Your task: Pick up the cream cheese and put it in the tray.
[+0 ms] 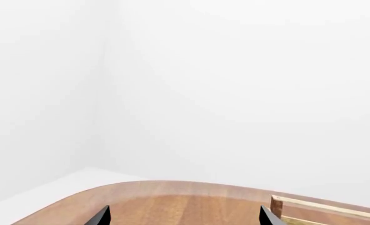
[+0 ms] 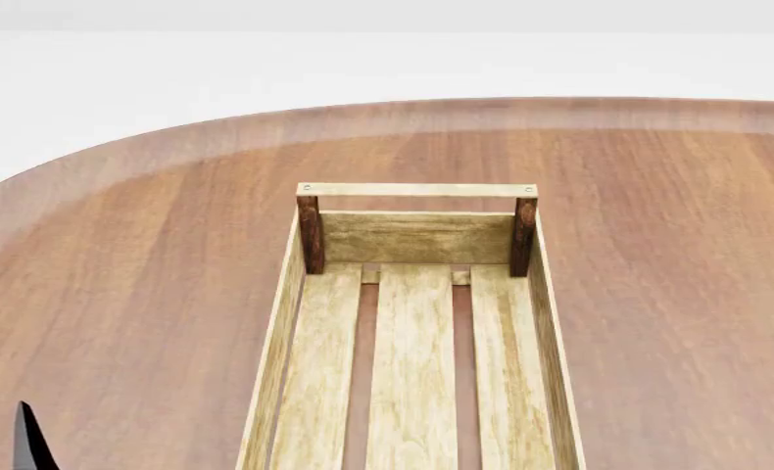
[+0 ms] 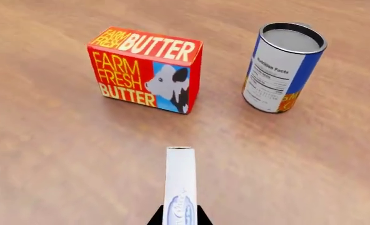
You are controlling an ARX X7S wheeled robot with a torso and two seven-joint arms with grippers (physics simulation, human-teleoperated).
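White cardboard cream cheese (image 3: 180,180) pinched on broad faces in my right gripper (image 3: 179,216), above table near butter box (image 3: 145,69). Light, stiff, slick; grip mid-box, firmly. Left gripper (image 1: 183,216) spread, idle. Tray (image 2: 413,333) empty.

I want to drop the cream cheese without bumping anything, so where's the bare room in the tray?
The tray shows nothing on its three slats in the head view, bordered by the long side walls and the far end wall under the handle bar. The near end is out of view. The right gripper is shut on the cream cheese.
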